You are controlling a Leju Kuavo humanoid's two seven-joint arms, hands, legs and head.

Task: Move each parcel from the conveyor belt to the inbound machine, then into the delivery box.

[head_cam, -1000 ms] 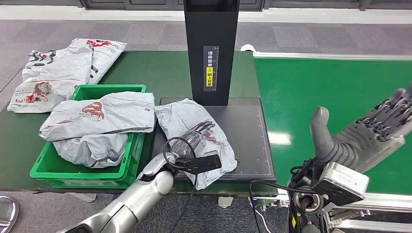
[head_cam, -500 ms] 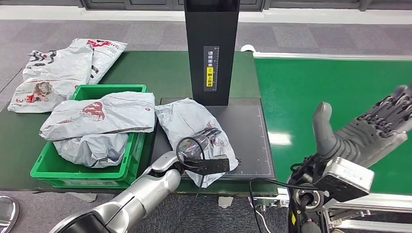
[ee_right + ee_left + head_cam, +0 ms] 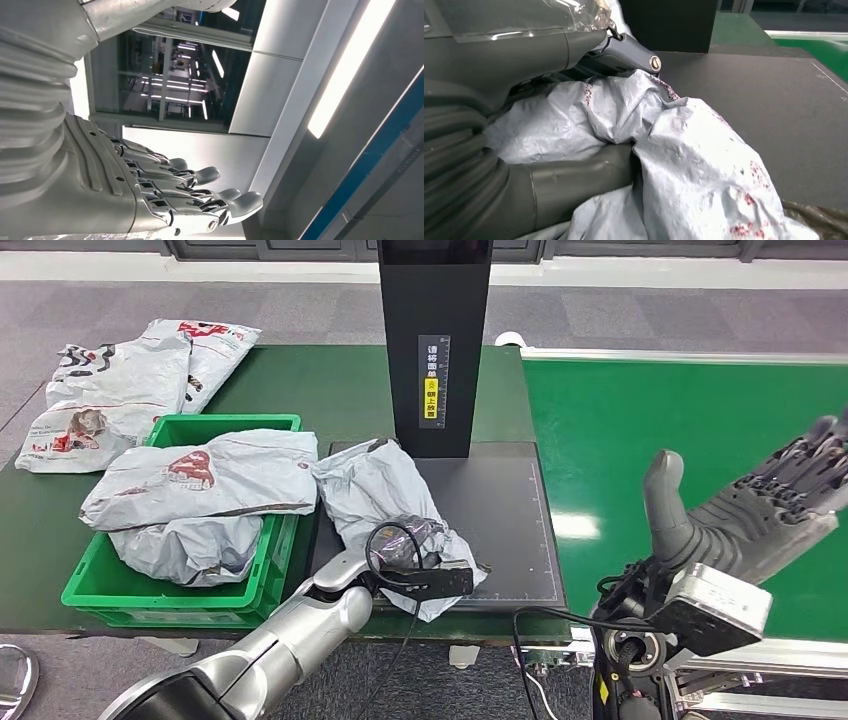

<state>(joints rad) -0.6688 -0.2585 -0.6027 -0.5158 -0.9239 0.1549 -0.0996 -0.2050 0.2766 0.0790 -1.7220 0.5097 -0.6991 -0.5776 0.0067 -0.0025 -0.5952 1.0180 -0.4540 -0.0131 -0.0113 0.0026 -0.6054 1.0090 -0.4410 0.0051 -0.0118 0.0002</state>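
A crumpled grey parcel point(image 3: 375, 485) lies on the black platform point(image 3: 505, 515) of the inbound machine, at its left side. My left hand point(image 3: 412, 537) grips the parcel's near part; in the left wrist view the parcel point(image 3: 684, 145) is bunched between the thumb point(image 3: 574, 180) and the fingers point(image 3: 624, 52) above it. My right hand point(image 3: 745, 512) is raised above the green conveyor belt point(image 3: 680, 410), fingers spread and holding nothing; the right wrist view shows that hand point(image 3: 165, 195) against the ceiling. No parcel shows on the belt.
The machine's black column point(image 3: 435, 340) stands behind the platform. A green delivery box point(image 3: 230, 424) to the left holds two grey parcels point(image 3: 215, 475). More grey parcels point(image 3: 120, 390) lie on the dark green table at the far left. Cables hang near my left wrist.
My left hand's fingers have curled in on the parcel, which is now more bunched and drawn slightly leftward. The right hand has hardly moved.
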